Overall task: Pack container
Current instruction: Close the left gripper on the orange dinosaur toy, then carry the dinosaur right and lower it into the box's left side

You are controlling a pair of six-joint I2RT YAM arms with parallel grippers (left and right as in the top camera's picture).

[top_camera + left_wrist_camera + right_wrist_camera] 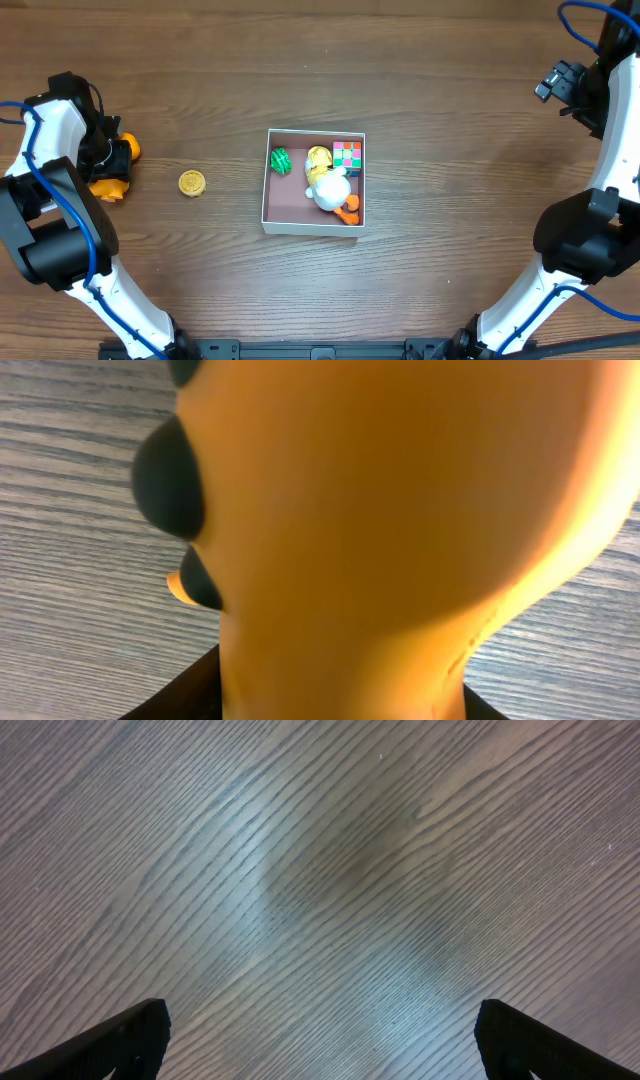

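Note:
The container, a shallow white-walled box with a pink-brown floor, sits mid-table. Inside it lie a green toy, a yellow toy, a coloured cube and a white duck. Far left, my left gripper is closed around an orange toy with black spots. That orange toy fills the left wrist view, where my left gripper has its black fingers pressed to both sides. My right gripper hangs open over bare wood at the far right, and the right wrist view shows nothing between my right gripper.
A small round yellow disc lies on the wooden table between the orange toy and the container. Both arm bases stand at the table's front edge.

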